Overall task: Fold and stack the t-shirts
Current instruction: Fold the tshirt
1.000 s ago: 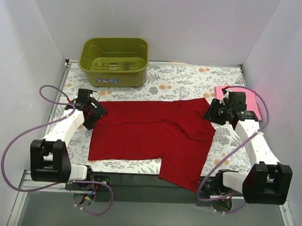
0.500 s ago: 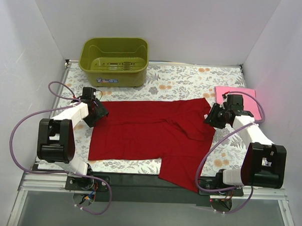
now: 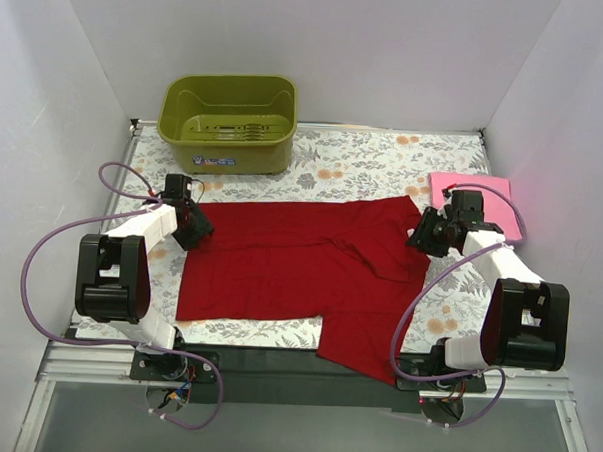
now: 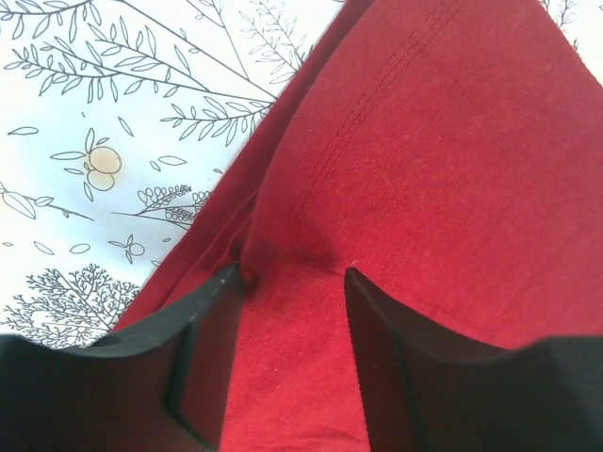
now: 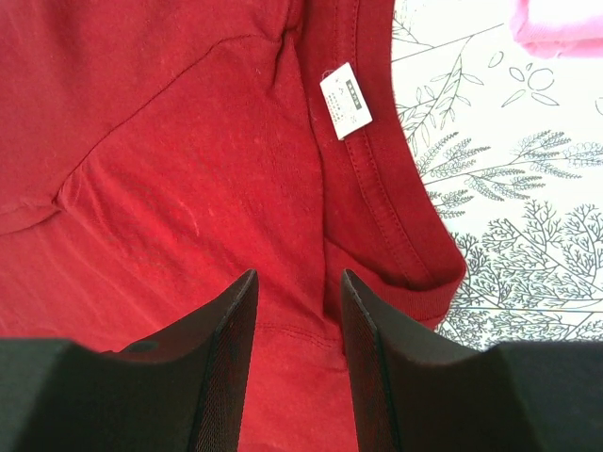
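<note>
1. Plainly, the job looks about half done. The pink shirt (image 3: 488,186) sits as a neat square at the desk's (image 3: 364,164) right side and seems already folded.
2. The red shirt (image 3: 300,271) lies spread across the middle, its lower part reaching over the near edge. It remains to be folded and stacked with the pink one.
3. The left gripper (image 3: 196,231) is down on the red shirt's left edge and the right gripper (image 3: 421,236) is at its collar end. Both have jaws apart astride the cloth, with nothing clamped that I can see.
4. Only the top view shows the green tub (image 3: 235,153) and the whole layout.
5. Only the wrist views show the stitched hem, the collar label (image 5: 346,100), and the gap between each pair of jaws.
</note>
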Tool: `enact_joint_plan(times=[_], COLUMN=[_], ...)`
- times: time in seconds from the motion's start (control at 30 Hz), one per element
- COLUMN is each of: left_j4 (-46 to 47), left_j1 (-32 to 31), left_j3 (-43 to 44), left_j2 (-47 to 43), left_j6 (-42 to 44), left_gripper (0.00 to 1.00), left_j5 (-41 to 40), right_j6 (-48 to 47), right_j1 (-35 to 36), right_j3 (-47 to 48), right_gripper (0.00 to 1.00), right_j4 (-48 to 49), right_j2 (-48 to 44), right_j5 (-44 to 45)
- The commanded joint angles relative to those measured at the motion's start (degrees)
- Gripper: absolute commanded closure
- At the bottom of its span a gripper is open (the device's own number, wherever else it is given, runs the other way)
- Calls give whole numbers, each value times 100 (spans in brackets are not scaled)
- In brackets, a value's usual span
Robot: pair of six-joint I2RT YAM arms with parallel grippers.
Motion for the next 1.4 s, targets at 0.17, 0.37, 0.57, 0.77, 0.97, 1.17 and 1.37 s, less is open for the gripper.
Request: enact_joint_plan(times=[0.17,0.37,0.57,0.77,0.97,1.17,1.37], left_j4=[133,98,28,19,1,-43,-218], left_j1=[12,12,12,3,3,3,12], left_j3=[105,184,281,325,308,378,693], left_j2=[-89,-247,-326,-335,-326,-344,-335], left_j6=[136,233,250,224,224,206,215], left_gripper=[78,99,100,100,100,100,100], left_j5=[-34,-8,107,203,177,195,107], right_j6=[-88,-79,-79,-52,-52,-18,26], right_j1=[-11,-11,-11,-11,-2,-2,-2], right_j3=[-135,-293,-451,-645,-724,-706,-435], right_gripper=[60,64,64,65,66,81,99], right_j4=[228,202,210,184,193,175,70], right_j2=[56,109,250,206,197,83,-49], right_j5=[-229,-72,-229,-309,-607,-792,-775])
